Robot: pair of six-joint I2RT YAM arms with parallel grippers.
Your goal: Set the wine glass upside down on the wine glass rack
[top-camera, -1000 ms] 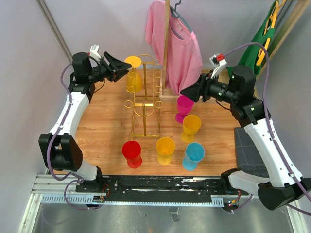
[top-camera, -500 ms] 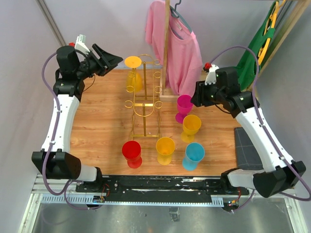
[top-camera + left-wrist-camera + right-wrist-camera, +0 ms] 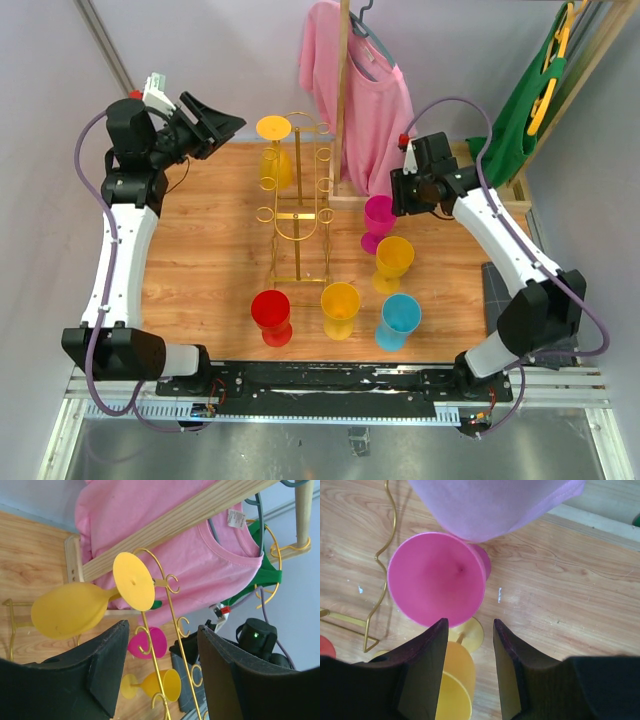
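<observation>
Wine glass, yellow, hangs upside down on the left side of the gold wine glass rack, near the counter's far edge. The left tool is near it at the far-left corner, spread wide and empty. The right tool, narrower but parted and empty, is above a pink glass.
</observation>
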